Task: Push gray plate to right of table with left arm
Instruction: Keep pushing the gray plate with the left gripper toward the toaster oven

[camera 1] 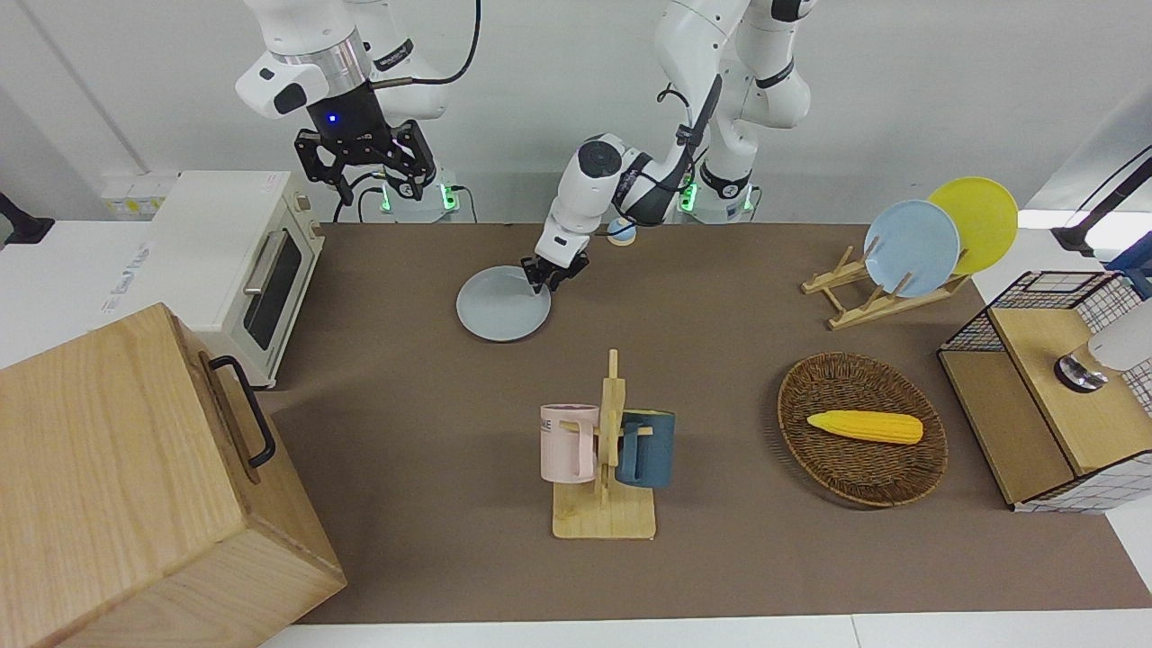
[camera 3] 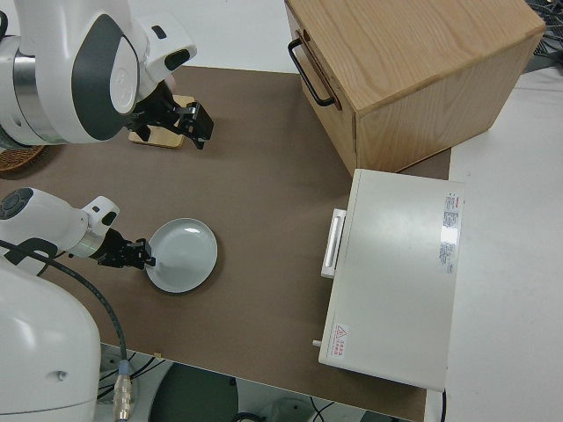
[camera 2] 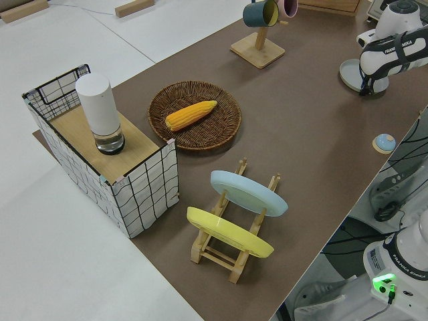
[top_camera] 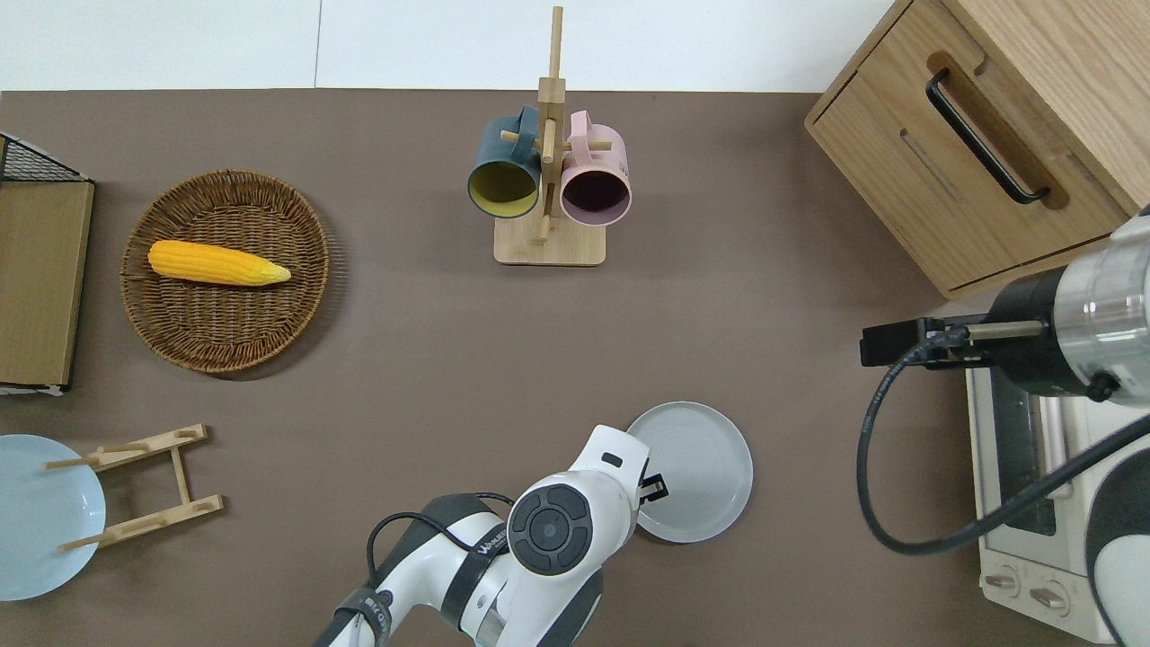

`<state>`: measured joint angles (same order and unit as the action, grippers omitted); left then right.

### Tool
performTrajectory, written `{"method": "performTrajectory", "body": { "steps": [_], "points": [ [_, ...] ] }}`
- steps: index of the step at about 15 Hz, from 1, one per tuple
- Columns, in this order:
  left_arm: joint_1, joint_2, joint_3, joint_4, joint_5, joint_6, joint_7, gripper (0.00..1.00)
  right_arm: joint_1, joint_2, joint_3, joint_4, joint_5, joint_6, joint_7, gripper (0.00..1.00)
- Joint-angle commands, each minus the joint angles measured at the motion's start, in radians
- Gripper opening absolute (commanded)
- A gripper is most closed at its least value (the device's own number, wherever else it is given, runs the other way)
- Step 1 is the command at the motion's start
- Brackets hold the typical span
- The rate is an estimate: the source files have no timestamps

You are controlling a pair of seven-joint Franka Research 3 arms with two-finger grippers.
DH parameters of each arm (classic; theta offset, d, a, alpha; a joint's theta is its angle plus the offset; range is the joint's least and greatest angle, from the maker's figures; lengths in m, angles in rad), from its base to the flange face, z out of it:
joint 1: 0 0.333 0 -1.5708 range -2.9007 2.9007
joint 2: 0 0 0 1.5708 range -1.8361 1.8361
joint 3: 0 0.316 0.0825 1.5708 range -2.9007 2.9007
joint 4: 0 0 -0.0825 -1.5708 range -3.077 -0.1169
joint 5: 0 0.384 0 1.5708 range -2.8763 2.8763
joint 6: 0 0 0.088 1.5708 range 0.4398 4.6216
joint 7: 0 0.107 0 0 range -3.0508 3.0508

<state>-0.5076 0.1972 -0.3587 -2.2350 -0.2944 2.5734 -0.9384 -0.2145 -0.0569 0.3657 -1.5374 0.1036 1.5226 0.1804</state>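
The gray plate [camera 1: 502,306] [top_camera: 696,472] [camera 3: 182,255] lies flat on the brown table [camera 1: 720,558], close to the robots' edge and toward the right arm's end of the middle. My left gripper [camera 1: 543,283] [top_camera: 654,490] [camera 3: 141,257] is low, at the plate's rim on the side toward the left arm's end. Its fingers are partly open with nothing between them, tips touching the rim. The right gripper [camera 1: 378,184], with a blue light on its wrist, is parked and open.
A white toaster oven [camera 1: 238,270] and a wooden cabinet [camera 1: 135,486] stand at the right arm's end. A mug rack [camera 1: 607,450] is mid-table, farther from the robots. A wicker basket [camera 1: 810,396] with corn, a plate rack [camera 1: 864,306] and a wire crate [camera 1: 1044,387] fill the left arm's end.
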Motion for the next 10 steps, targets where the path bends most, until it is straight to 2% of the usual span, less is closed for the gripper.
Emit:
{"method": "performTrajectory", "body": {
  "steps": [1,3,4,6,8,10],
  "points": [
    [-0.014,0.016,0.012,0.018,0.034,0.007,-0.025,0.77,-0.006,0.006,0.004,0.014,0.016,-0.005,0.002,0.996],
    [-0.012,0.015,0.02,0.026,0.07,-0.013,-0.025,0.81,-0.006,0.006,0.004,0.014,0.016,-0.005,0.002,0.996],
    [-0.006,0.011,0.02,0.028,0.111,-0.044,-0.025,0.9,-0.006,0.006,0.004,0.014,0.016,-0.005,0.002,0.996],
    [0.007,-0.004,0.033,0.055,0.197,-0.131,-0.022,0.98,-0.006,0.006,0.004,0.014,0.016,-0.005,0.002,0.996],
    [0.023,-0.002,0.041,0.109,0.21,-0.209,-0.014,0.98,-0.006,0.006,0.004,0.014,0.016,-0.005,0.002,0.996],
    [0.026,-0.015,0.078,0.124,0.212,-0.243,0.001,0.99,-0.006,0.006,0.004,0.014,0.016,-0.005,0.002,0.996]
  ]
}}
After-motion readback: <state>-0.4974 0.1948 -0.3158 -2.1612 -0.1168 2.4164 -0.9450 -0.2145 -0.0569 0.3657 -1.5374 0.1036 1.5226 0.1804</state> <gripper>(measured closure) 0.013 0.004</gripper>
